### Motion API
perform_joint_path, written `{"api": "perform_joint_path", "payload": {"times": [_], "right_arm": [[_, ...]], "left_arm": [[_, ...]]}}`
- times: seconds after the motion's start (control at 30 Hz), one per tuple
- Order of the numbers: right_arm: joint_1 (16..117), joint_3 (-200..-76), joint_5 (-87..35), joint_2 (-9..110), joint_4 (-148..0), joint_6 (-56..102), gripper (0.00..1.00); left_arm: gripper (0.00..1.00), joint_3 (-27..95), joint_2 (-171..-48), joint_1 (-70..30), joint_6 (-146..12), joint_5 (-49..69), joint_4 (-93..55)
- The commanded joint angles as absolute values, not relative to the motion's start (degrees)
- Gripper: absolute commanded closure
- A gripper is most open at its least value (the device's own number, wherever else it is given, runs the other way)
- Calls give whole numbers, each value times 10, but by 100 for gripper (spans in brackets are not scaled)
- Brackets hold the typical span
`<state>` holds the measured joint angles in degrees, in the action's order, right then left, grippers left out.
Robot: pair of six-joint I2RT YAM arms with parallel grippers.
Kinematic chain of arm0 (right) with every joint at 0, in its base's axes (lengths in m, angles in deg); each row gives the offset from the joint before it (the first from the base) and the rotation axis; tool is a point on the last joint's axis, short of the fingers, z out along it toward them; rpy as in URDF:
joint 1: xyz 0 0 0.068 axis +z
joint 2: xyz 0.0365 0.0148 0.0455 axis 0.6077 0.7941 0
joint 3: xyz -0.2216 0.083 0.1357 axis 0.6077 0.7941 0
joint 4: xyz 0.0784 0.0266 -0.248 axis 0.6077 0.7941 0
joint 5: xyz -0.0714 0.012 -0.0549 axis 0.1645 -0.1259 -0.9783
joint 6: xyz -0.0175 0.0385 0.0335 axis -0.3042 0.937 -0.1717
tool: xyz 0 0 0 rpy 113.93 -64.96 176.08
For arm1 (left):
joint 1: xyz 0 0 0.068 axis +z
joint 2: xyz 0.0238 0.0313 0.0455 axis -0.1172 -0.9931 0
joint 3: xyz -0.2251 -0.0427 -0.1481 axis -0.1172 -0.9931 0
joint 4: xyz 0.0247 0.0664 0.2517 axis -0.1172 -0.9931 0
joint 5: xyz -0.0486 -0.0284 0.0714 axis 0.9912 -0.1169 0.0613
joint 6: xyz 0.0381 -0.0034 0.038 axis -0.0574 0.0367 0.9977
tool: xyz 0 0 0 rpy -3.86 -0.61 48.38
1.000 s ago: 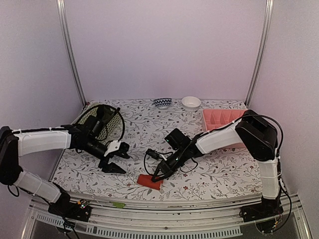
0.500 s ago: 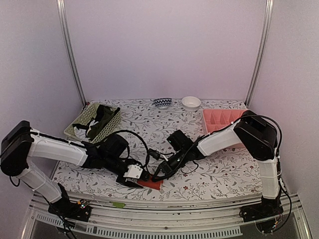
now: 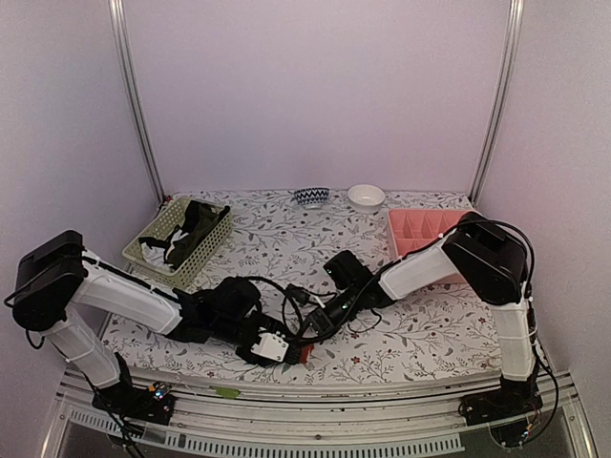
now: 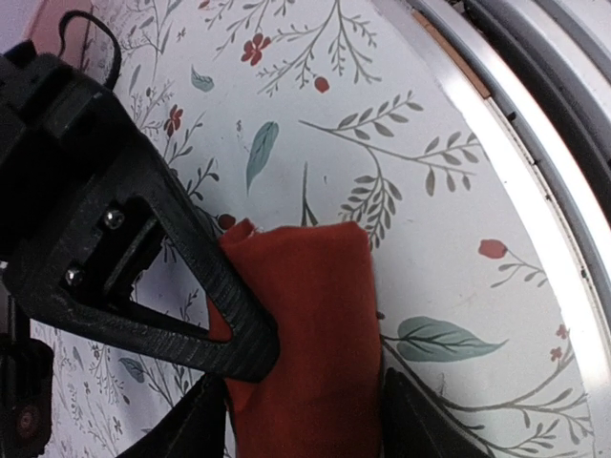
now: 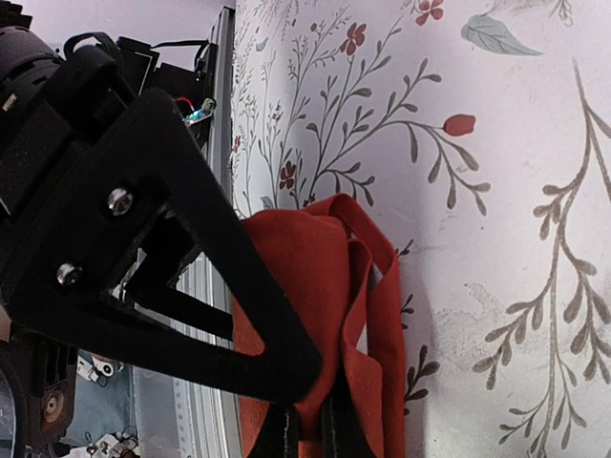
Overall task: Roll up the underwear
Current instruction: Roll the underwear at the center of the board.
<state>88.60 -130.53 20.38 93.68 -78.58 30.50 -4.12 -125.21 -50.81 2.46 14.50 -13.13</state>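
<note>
Looks like a robotics lab cell: plain lilac walls, aluminium posts at the back corners, floral-clothed table, metal rail along its near edge, two robot arms bolted there.

Green basket left, pink tray right, patterned bowl, white bowl

Underwear matt red cloth; table cover smooth, floral-printed.

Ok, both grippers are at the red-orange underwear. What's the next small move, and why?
Probably close the left gripper on the red-orange underwear: its jaws stand apart on either side of the cloth, while the right gripper is shut on it. Two grips would likely steady it for rolling.
</note>
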Motion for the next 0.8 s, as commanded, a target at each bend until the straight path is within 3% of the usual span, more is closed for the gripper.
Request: {"api": "perform_joint_path", "payload": {"times": [0.0,0.2,0.3,0.5,0.67,0.77], "right_arm": [[877,-1282,137,995,-729,302,100],[873,-1296,142,1018,-715,306,100],[872,-1297,143,1021,-713,303,100],[872,-1304,127,990,-707,291,100],[861,-1311,91,942,-688,285,73],[855,-1311,62,903,-682,286,62]], "left_arm": [[42,-70,-1268,-526,43,84,-107],[48,-106,-1238,-540,50,92,-87],[65,-81,-1273,-542,33,85,-119],[86,-32,-1300,-537,21,101,-196],[100,2,-1294,-524,-15,148,-292],[100,10,-1299,-517,-19,171,-337]]}}
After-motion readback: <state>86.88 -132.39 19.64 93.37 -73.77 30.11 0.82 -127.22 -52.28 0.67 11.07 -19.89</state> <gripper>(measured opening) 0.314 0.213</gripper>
